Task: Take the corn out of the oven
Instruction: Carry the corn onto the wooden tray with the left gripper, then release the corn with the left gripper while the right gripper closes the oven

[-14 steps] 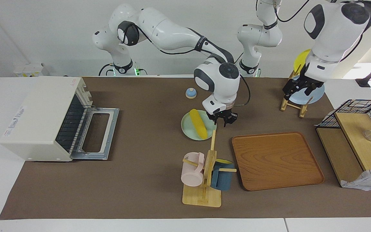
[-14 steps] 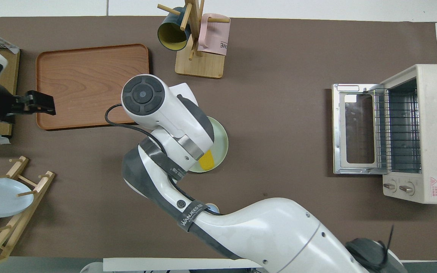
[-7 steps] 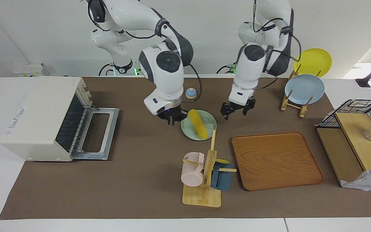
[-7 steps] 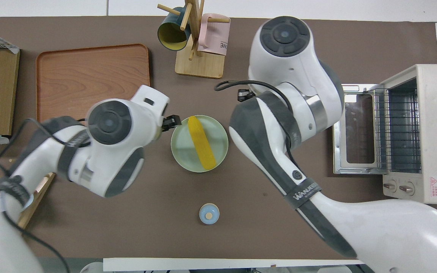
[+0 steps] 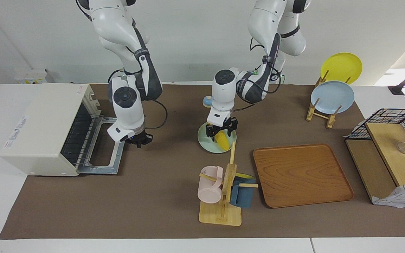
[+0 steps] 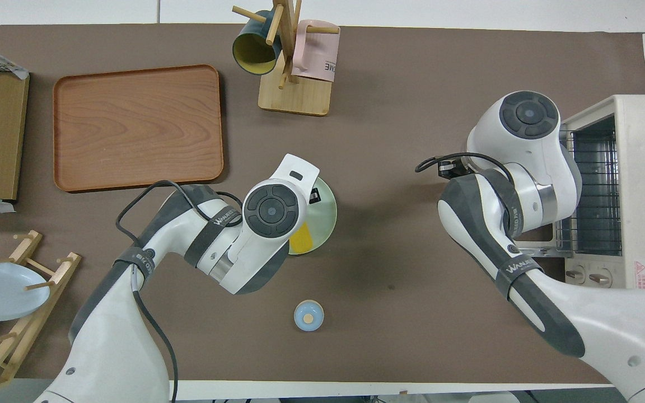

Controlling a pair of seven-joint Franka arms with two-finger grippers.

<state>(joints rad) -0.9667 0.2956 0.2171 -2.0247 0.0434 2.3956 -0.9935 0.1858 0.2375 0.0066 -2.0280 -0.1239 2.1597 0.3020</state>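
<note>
Since the corn [image 5: 222, 140] already lies on the pale green plate [image 5: 206, 144] mid-table, well clear of the oven [image 5: 44, 130], I see the left gripper [image 5: 220, 130] straddling it, fingers apart, while the right gripper [image 5: 137, 140] hangs just beside the dropped oven door [image 5: 109, 147], its fingers unreadable.

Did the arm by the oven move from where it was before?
Yes. The right gripper was by the green plate with the corn. Now it hangs just beside the oven's open door, toward the right arm's end of the table.
</note>
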